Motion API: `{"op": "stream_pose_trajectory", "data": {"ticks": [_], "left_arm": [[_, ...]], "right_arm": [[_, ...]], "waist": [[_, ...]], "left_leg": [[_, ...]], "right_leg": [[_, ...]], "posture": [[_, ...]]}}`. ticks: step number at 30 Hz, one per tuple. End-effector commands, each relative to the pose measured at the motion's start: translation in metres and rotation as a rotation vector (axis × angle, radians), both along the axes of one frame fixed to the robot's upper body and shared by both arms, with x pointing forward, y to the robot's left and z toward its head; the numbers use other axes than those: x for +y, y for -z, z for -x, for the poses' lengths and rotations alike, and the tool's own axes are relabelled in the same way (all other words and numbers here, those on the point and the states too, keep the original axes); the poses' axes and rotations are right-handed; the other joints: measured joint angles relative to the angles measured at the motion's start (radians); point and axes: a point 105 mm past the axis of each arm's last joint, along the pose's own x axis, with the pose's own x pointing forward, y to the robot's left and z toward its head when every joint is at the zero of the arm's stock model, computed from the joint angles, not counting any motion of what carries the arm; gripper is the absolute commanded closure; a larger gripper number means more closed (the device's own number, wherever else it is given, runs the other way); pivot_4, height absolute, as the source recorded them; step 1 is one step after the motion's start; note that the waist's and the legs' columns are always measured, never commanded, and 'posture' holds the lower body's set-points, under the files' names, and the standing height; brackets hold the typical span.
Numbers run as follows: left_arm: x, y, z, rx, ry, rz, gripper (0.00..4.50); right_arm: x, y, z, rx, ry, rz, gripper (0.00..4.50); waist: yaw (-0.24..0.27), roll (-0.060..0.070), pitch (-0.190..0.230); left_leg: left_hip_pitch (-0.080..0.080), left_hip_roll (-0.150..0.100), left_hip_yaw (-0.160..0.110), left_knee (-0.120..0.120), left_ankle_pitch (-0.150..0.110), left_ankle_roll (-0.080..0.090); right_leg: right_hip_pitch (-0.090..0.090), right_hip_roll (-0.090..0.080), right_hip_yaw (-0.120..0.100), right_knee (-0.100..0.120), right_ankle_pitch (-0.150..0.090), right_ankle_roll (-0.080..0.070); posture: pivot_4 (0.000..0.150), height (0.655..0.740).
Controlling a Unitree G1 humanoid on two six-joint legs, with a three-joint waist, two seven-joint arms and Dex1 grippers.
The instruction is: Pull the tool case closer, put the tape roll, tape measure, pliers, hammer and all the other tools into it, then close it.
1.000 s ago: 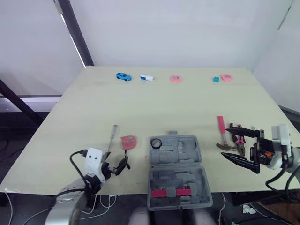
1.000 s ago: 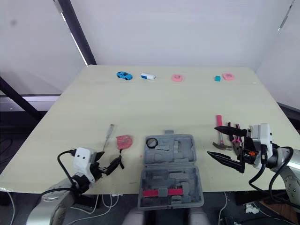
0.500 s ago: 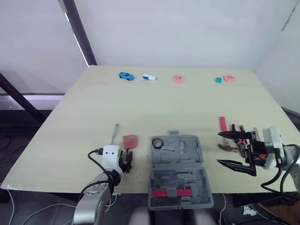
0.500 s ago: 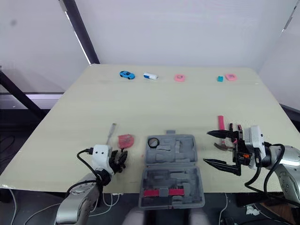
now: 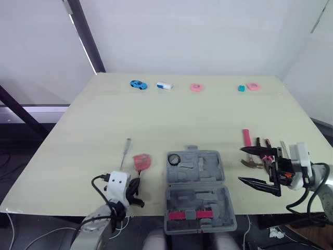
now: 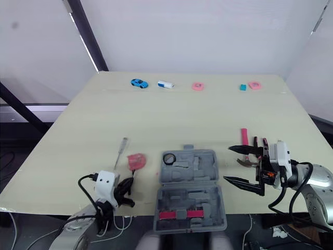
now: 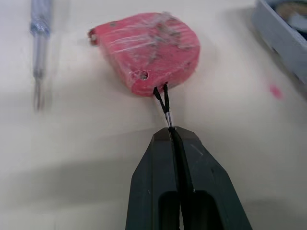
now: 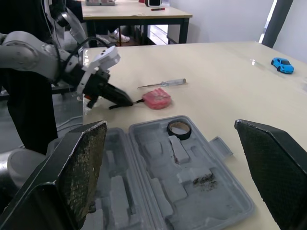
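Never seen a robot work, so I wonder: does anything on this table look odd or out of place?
Yes: the left gripper is shut on the thin black cord of the red tape measure, not its body. A blue toy car at the far edge is no tool.

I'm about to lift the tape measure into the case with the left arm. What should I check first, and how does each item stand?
1. Left gripper shut on the black cord loop of the red tape measure: ok.
2. Pinch firm enough to carry the weight: cannot tell.
3. Grey plastic tool case open, both halves lying flat: ok.
4. Free pockets in the case; black tape roll fills one corner pocket, a red item lies in the near half: ok.
5. Right gripper open, right of the case and not over it: ok.
6. Clear-handled screwdriver lying apart from the tape measure: ok.
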Motion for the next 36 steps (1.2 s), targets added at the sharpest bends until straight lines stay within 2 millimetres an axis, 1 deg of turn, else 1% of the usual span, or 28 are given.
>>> {"op": "stream_pose_trajectory", "data": {"ticks": [1,5,9,13,21,23,27,30,32,33,34,35,36], "left_arm": [[-0.011,-0.008,0.015,-0.003,0.08,0.0,4.38],[-0.015,-0.004,0.035,0.032,0.08,0.014,4.38],[-0.022,-0.002,0.051,0.049,0.093,0.022,4.38],[-0.023,0.006,0.064,0.075,0.089,0.022,4.38],[-0.017,0.023,0.081,0.102,0.09,0.043,4.38],[-0.016,0.024,0.083,0.095,0.102,0.05,4.38],[-0.013,0.018,0.085,0.046,0.139,0.065,4.38],[-0.01,0.014,0.094,0.033,0.203,0.045,3.66],[-0.007,0.011,0.101,0.021,0.269,0.012,2.8],[-0.005,0.01,0.103,0.014,0.293,-0.006,2.53],[0.001,0.007,0.101,-0.012,0.322,-0.032,2.14],[0.005,0.001,0.099,-0.053,0.357,-0.04,1.65],[0.008,-0.003,0.095,-0.09,0.39,-0.063,1.48]], "right_arm": [[0.004,-0.005,0.004,-0.039,-0.024,-0.003,0.0],[0.006,-0.003,0.004,-0.031,-0.036,-0.006,0.0],[0.008,-0.003,0.004,-0.028,-0.044,-0.01,0.0],[0.01,-0.002,0.004,-0.023,-0.055,-0.011,0.0],[0.012,-0.004,0.002,-0.023,-0.071,-0.01,0.0],[0.014,-0.004,0.002,-0.024,-0.077,-0.009,0.0],[0.016,-0.005,0.001,-0.026,-0.089,-0.012,0.0],[0.018,-0.005,0.002,-0.026,-0.102,-0.006,0.0],[0.018,-0.004,0.003,-0.029,-0.117,0.009,0.0],[0.019,-0.004,0.004,-0.03,-0.123,0.014,0.0],[0.02,-0.004,0.005,-0.034,-0.142,0.035,0.0],[0.021,-0.003,0.007,-0.039,-0.161,0.057,0.0],[0.023,-0.003,0.008,-0.044,-0.174,0.071,0.0]], "waist": [[0.001,0.0,0.0],[0.001,0.0,0.001],[0.002,0.0,0.001],[0.002,0.0,0.001],[0.002,0.001,0.001],[0.002,0.001,0.001],[0.001,0.001,0.001],[0.001,0.001,0.001],[0.0,0.001,0.001],[0.001,0.001,0.002],[0.002,0.001,0.002],[0.002,0.001,0.002],[0.003,0.002,0.002]], "left_leg": [[0.0,0.0,0.0,0.0,0.0,0.0],[0.0,0.0,0.0,0.0,-0.001,-0.002],[0.0,0.0,0.0,-0.001,-0.002,-0.002],[0.0,0.0,0.0,-0.003,-0.002,-0.002],[0.0,0.0,0.0,-0.005,-0.002,-0.002],[0.0,0.0,0.0,-0.005,-0.002,-0.002],[0.0,0.0,0.0,-0.006,-0.002,-0.002],[-0.001,0.0,0.0,-0.006,-0.002,-0.002],[-0.001,0.0,0.001,-0.006,-0.002,-0.002],[-0.002,0.0,0.001,-0.006,-0.002,-0.002],[-0.002,0.0,0.001,-0.006,-0.002,-0.002],[-0.002,0.0,0.001,-0.006,-0.003,-0.004],[-0.002,0.0,0.001,-0.006,-0.003,-0.004]], "right_leg": [[0.0,0.0,0.0,0.0,0.0,0.0],[-0.001,-0.005,0.0,-0.001,0.0,0.0],[-0.001,-0.006,-0.001,-0.002,-0.002,0.003],[-0.001,-0.006,0.0,-0.004,-0.002,0.003],[-0.002,-0.005,-0.001,-0.006,-0.003,0.004],[-0.002,-0.005,-0.001,-0.006,-0.003,0.004],[-0.002,-0.005,-0.001,-0.006,-0.003,0.004],[-0.003,-0.005,-0.001,-0.006,-0.003,0.004],[-0.004,-0.005,-0.001,-0.006,-0.003,0.004],[-0.004,-0.005,-0.001,-0.006,-0.003,0.004],[-0.004,-0.006,-0.001,-0.006,-0.003,0.004],[-0.004,-0.006,-0.001,-0.006,-0.003,0.004],[-0.004,-0.006,-0.001,-0.006,-0.003,0.004]], "posture": [[0.15,0.7395],[0.15,0.7395],[0.15,0.7395],[0.15,0.7395],[0.15,0.7395],[0.15,0.7395],[0.15,0.7395],[0.15,0.7395],[0.15,0.7395],[0.15,0.7395],[0.15,0.7395],[0.15,0.7395],[0.15,0.7395]]}}
